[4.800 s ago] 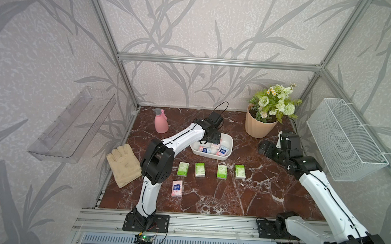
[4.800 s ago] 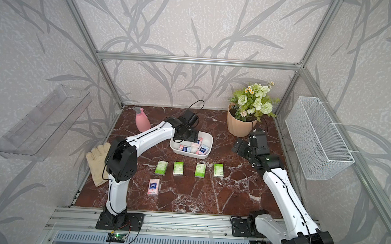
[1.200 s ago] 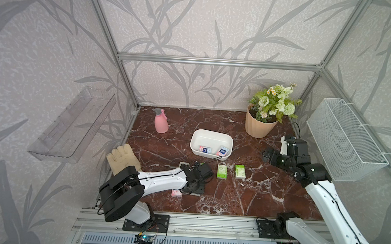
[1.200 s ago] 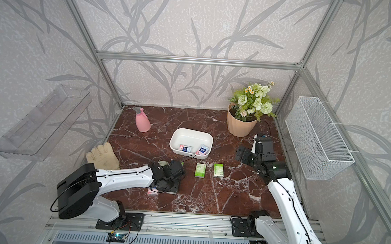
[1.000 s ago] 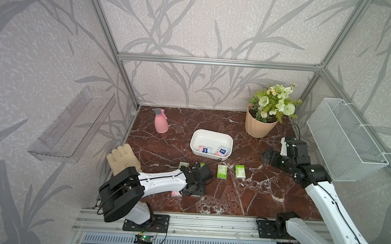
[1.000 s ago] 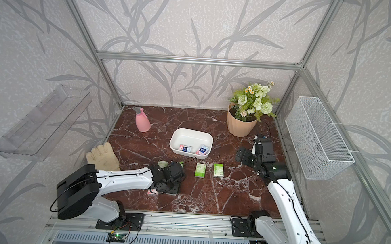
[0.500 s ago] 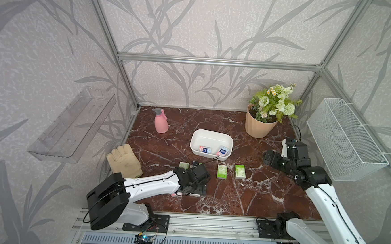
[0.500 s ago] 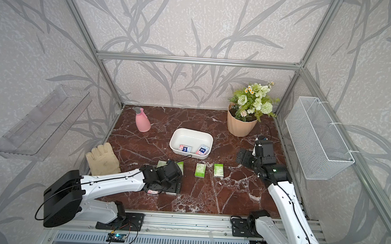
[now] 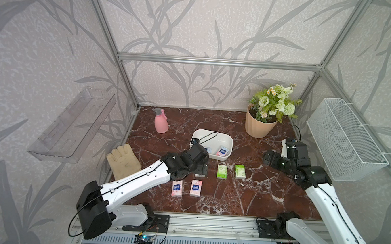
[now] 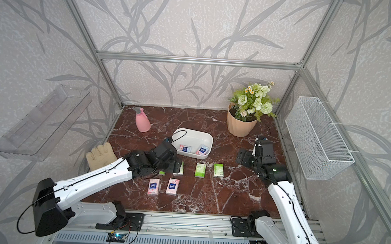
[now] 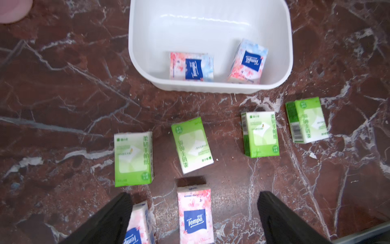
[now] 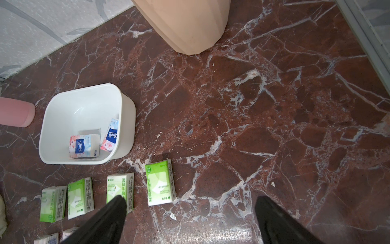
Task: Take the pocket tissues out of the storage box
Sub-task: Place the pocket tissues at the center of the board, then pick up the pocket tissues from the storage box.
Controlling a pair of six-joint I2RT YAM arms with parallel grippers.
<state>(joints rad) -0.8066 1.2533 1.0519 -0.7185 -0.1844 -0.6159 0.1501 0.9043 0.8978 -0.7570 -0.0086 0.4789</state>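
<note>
surface [image 9: 254, 200]: dark red marble with white veins. The storage box sits on it, toward the back.
wire mesh basket [image 9: 344, 138]: white, hung on the side wall, far to the right of the storage box.
clear shelf [image 9: 73, 124]: see-through plastic, on the side wall, far to the left of the storage box.
flower pot [image 9: 258, 125]: peach, with green and white flowers, behind the storage box and to its right.
glove [image 9: 122, 161]: tan, lying flat, left of the storage box and closer to the robot.
storage box [image 9: 223, 138]: white, shallow, with round corners, standing upright.
spray bottle [image 9: 161, 122]: pink, standing left of the storage box and a little behind it.
left claw [image 11: 194, 195]: spread wide and holding nothing, hanging just in front of the storage box's left end.
right claw [image 12: 191, 199]: spread wide and holding nothing, well to the right of the storage box.
pocket tissues: two packs are inside the storage box by its near wall. One lies flat [image 11: 191, 66] and one leans at the right end [image 11: 248, 62].
green packs: four lie in a row just in front of the storage box [image 11: 133, 158] [image 11: 192, 144] [image 11: 260, 134] [image 11: 307, 120].
pink packs: two lie side by side [image 11: 195, 213] [image 11: 138, 221], past the green row from the storage box.
</note>
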